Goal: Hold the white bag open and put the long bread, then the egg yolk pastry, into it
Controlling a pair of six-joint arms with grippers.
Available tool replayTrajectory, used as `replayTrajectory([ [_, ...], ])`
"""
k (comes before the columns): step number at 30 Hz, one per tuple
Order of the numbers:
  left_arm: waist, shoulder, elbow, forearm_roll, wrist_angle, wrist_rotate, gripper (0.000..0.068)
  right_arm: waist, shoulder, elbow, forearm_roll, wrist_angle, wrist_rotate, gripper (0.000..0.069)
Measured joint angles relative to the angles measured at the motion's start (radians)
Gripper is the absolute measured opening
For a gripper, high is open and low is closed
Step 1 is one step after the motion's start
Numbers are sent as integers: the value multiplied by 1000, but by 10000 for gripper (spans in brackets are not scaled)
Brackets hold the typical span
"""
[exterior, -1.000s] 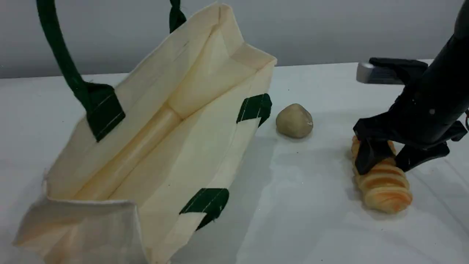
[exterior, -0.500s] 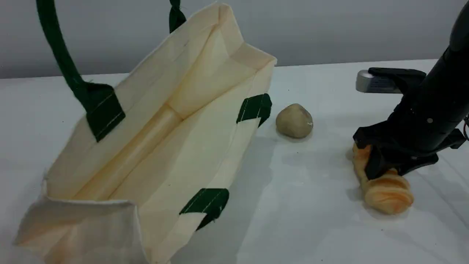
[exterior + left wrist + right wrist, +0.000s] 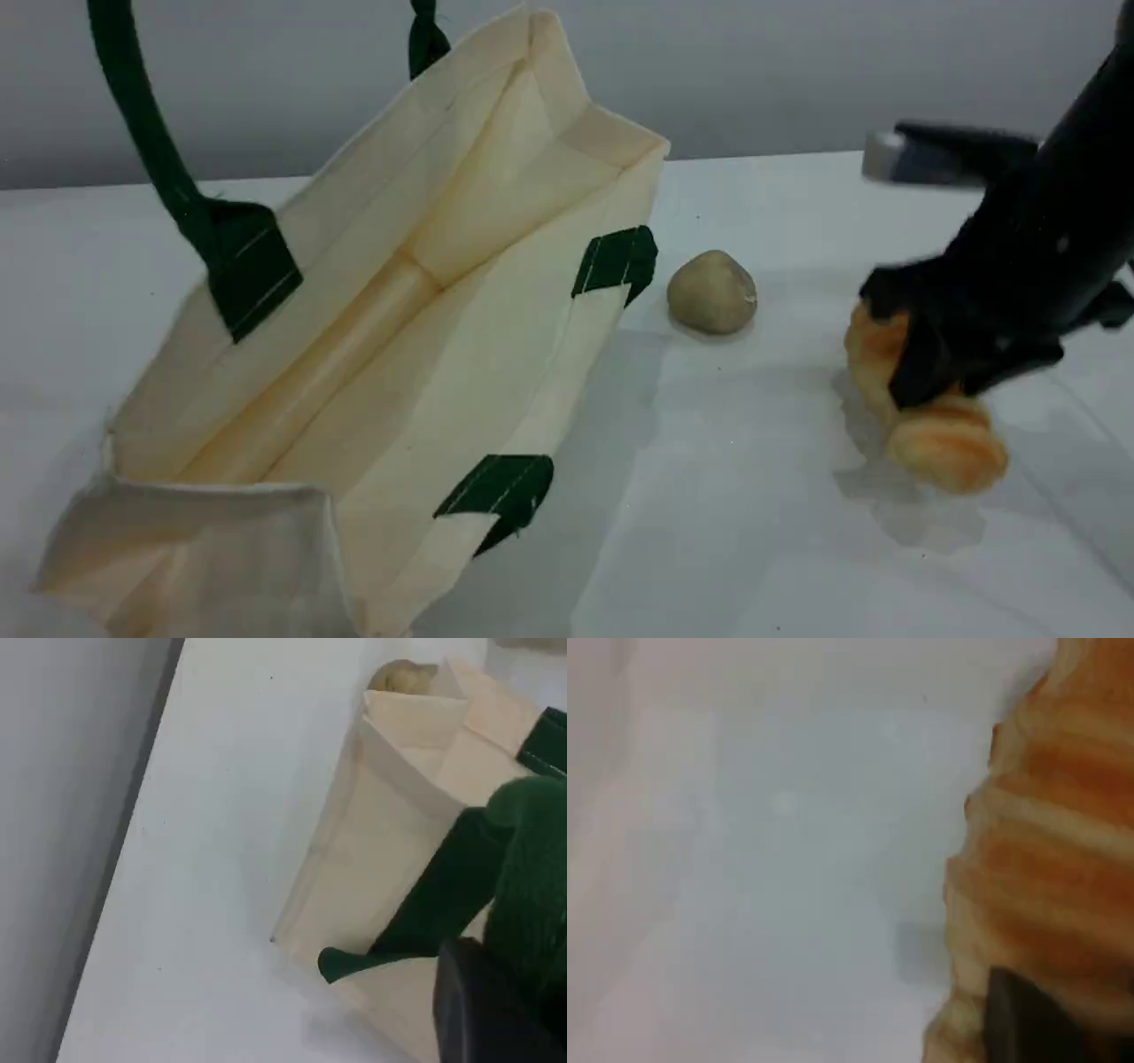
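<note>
The white bag (image 3: 372, 337) stands open on the left of the scene view, and its green handle (image 3: 142, 133) runs taut up past the top edge. In the left wrist view that handle (image 3: 532, 868) leads to my left gripper (image 3: 505, 1001), shut on it above the bag (image 3: 390, 815). At the right my right gripper (image 3: 941, 377) is shut across the middle of the long bread (image 3: 952, 439), which hangs just above the table over its shadow. The right wrist view shows the ridged long bread (image 3: 1054, 859) close up. The egg yolk pastry (image 3: 711, 291) lies on the table beside the bag's right wall.
The white table (image 3: 709, 549) ends at a grey wall (image 3: 797, 71) behind. The bag's near handle patches (image 3: 496, 492) hang on its right wall, facing the pastry. The right arm's black body (image 3: 1045, 239) slants in from the upper right.
My right gripper has shut on the long bread and raised it off the table. The bag, the pastry and the left arm have stayed put.
</note>
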Motion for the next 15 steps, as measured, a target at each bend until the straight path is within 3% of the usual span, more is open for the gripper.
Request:
replayTrajectory([
  [15, 0, 0, 0, 3, 0, 0, 80, 0, -464, -1, 26, 399, 193, 106],
])
